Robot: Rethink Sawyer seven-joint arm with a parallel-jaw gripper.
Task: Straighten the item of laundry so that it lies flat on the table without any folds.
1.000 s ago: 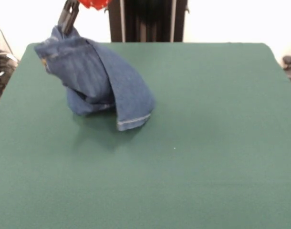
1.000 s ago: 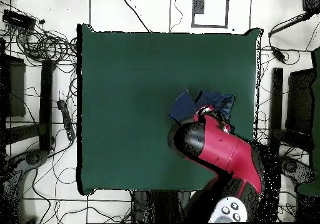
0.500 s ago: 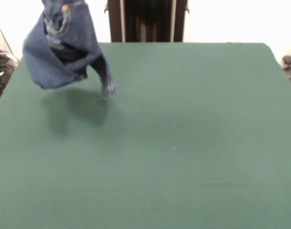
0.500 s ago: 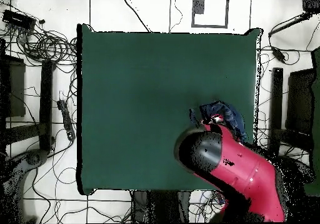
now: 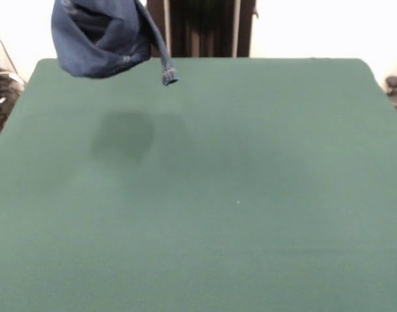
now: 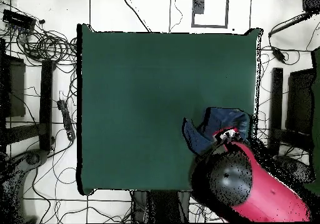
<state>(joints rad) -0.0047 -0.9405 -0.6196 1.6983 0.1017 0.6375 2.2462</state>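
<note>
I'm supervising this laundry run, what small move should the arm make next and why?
Probably lower the bunched blue denim jeans until the dangling hemmed leg touches the dark green cloth-covered table, then drag sideways; the jeans hang clear above their shadow, so nothing can unfold yet.

light: even, bright | shadow: soft patch on table under jeans | blur: jeans perhaps slightly smeared
</note>
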